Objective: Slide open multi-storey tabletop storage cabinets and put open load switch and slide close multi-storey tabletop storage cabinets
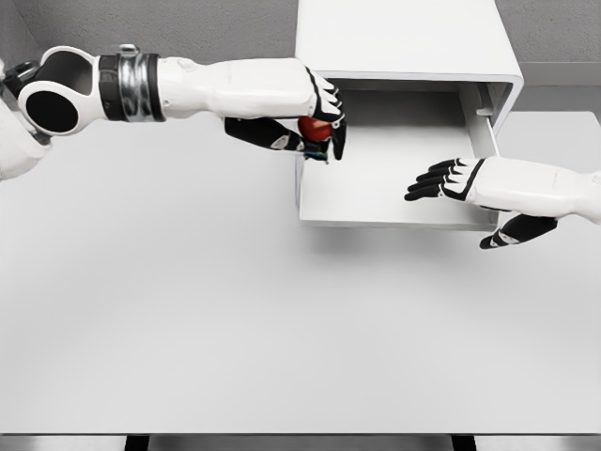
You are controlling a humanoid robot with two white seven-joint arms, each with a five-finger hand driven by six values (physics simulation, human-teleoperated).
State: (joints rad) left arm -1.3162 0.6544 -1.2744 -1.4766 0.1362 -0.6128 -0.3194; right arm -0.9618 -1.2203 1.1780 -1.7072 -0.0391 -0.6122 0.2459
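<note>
Our left hand (315, 127) grips the red load switch (316, 130) at the open drawer's (376, 188) left wall, presumably to drop it inside. The cabinet (404, 42) sits on the counter (188, 310). Our right hand (455, 180), fingers flat and empty, hovers over the drawer's right side, likely ready to push.

Two white glossy arms are showing. Left arm (225, 89) is entering from upper left of the frame, carrying a round black shoulder joint (52, 108) with white rim, then a grey ribbed metallic band (136, 86). Left hand (315, 117) and right hand (470, 183) are both showing white back shells, black fingers (427, 183) with white segment markings, black thumbs.
</note>
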